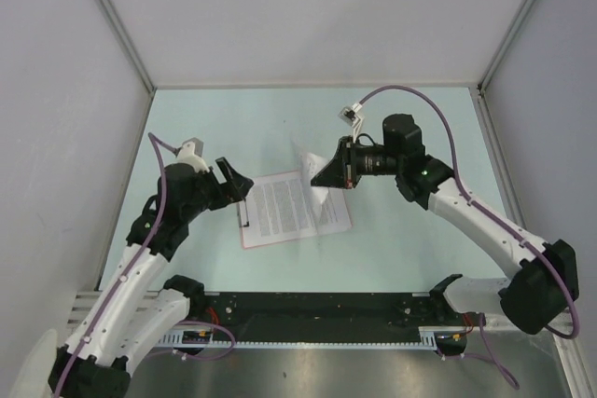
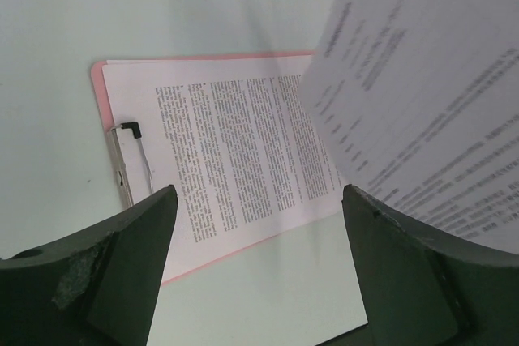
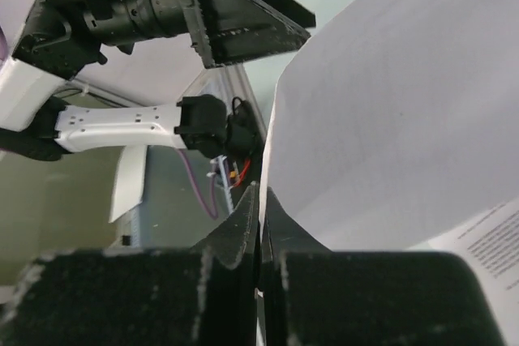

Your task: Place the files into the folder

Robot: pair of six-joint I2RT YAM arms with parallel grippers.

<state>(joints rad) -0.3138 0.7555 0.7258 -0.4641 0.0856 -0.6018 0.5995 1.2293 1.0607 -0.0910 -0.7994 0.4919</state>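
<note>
Pressed together on a thin white printed paper sheet [image 3: 389,119], the right pincer [image 3: 259,200] holds it tilted, with the flat pink rectangular folder [image 2: 99,87] lying below this pincer and ahead of the spread left pincer [image 2: 259,200]. The sheet is best lowered flat, edges squared, with its end toward the small metal clip [image 2: 123,164].

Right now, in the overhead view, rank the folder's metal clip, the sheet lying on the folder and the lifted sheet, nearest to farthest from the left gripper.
1. Metal clip, on the folder's left edge, beside the left gripper.
2. Flat sheet, on the folder's middle.
3. Lifted sheet, farther right, in the right gripper.
</note>
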